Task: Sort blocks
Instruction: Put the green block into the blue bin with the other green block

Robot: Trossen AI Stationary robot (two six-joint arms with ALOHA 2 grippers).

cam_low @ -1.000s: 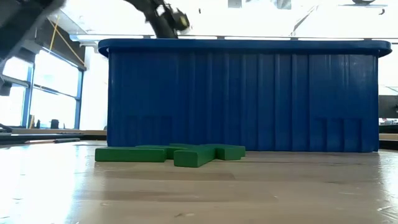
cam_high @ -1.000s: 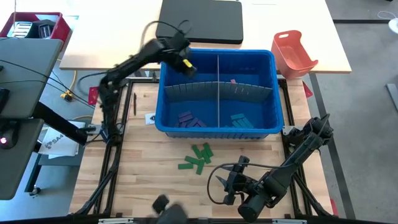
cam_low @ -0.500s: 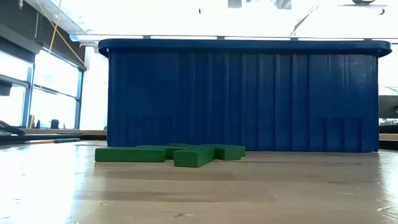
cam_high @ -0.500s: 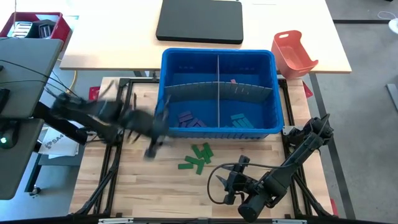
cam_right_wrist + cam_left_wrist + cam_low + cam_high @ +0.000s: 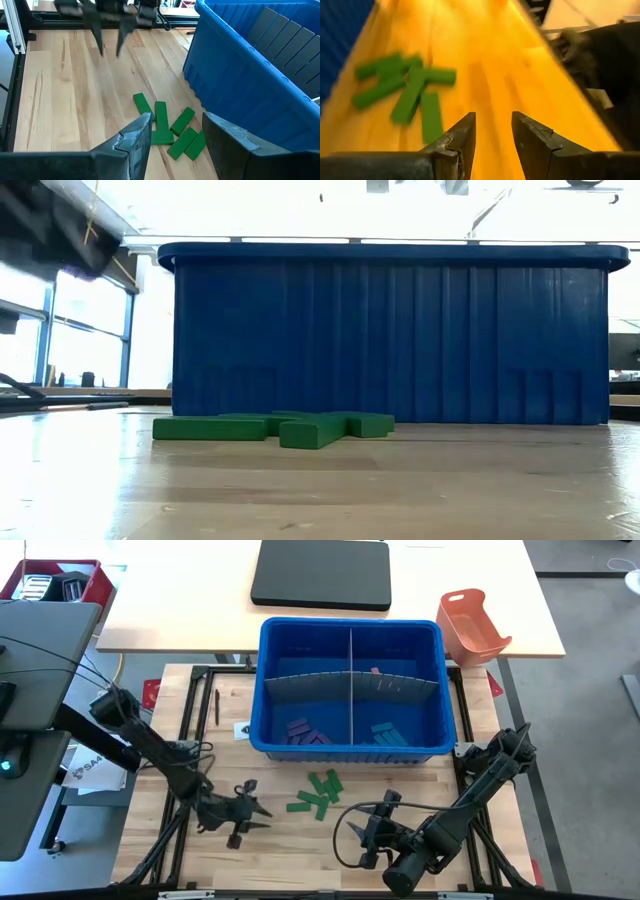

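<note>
Green blocks [image 5: 316, 792] lie in a loose heap on the table [image 5: 300, 840], just in front of the blue bin [image 5: 350, 745]. Inside the bin, purple blocks [image 5: 305, 732] sit in the near-left compartment, blue blocks [image 5: 386, 733] in the near-right one, and a pink block [image 5: 375, 670] shows in the far-right one, behind the grey divider [image 5: 350, 688].

A second ago the left arm was reaching over the bin's far-left corner; half a second ago it was sweeping back across the bin's left side. Now the left gripper [image 5: 243, 812] hangs low over the table, to the left of the green heap, pointing toward it. Its fingers [image 5: 462, 140] stand a little apart with nothing between them. That swing suggests a drop into the bin is done and the arm is lining up for the next green piece.

The heap itself looks unchanged across the frames, as do the blocks in the bin.

The right gripper [image 5: 355, 830] waits on the near side of the heap, away from the bin, in the same place as before, its fingers [image 5: 135, 140] apart and empty.
</note>
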